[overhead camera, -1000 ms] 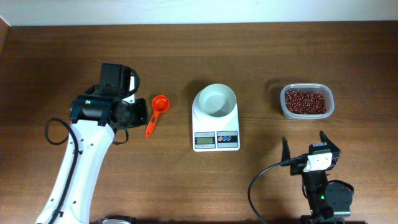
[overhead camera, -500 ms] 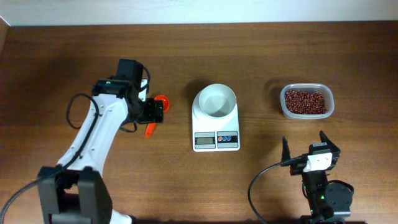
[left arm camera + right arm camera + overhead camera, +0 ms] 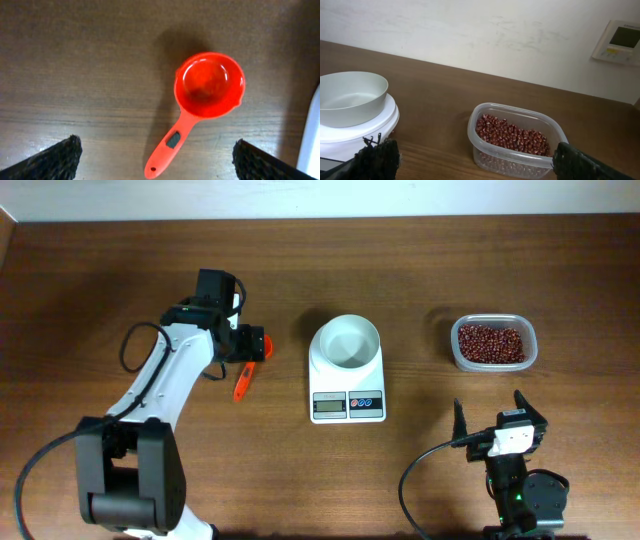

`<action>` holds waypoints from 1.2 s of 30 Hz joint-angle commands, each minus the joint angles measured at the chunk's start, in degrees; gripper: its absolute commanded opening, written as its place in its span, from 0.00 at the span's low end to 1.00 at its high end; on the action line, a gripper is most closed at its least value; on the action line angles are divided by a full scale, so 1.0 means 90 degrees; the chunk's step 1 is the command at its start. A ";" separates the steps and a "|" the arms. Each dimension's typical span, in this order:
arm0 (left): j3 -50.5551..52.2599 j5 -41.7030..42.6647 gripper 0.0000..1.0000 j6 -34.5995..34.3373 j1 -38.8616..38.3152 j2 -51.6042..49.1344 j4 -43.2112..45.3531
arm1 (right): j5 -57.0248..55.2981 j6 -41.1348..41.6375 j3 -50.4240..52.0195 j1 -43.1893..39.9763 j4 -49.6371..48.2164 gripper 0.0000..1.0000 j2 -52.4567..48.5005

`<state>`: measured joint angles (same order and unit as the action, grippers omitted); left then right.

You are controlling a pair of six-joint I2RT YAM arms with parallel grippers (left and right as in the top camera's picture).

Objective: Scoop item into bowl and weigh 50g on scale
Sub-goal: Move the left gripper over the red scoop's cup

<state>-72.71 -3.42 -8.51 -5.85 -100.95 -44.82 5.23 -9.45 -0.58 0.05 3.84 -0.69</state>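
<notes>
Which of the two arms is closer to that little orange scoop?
Left. The left end effector hangs open above the orange scoop; the right end effector sits far across the table, in front of the bean tub.

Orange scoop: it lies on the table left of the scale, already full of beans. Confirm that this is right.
One thing is wrong: the orange scoop is empty, not full. The left wrist view looks straight down into its bare cup. The rest holds: it lies on the table, left of the scale. The beans are in the clear tub.
</notes>
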 commanded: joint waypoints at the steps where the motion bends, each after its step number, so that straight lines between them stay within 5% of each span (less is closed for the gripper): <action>1: 0.0493 -0.0051 1.00 0.0102 0.0032 -0.0073 0.0491 | 0.0034 0.0027 0.0029 0.0039 0.0029 0.99 0.0036; 6: 0.1086 -0.0053 0.99 0.0102 0.0032 -0.0075 0.1302 | 0.0034 0.0027 0.0029 0.0039 0.0029 0.99 0.0036; 31: 0.1302 -0.0194 1.00 0.0102 0.0029 -0.0151 0.1715 | 0.0034 0.0027 0.0029 0.0041 0.0029 0.99 0.0036; 34: 0.1302 0.0493 0.73 0.0335 0.0029 -0.0160 0.1722 | 0.0034 0.0027 0.0029 0.0039 0.0029 0.99 0.0036; 36: 0.1302 0.0697 0.71 0.0624 0.0029 -0.0182 0.1736 | 0.0034 0.0027 0.0029 0.0039 0.0029 0.99 0.0036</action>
<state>-61.47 -0.86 -6.59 -5.85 -101.69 -29.47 5.23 -9.45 -0.58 0.05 3.84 -0.69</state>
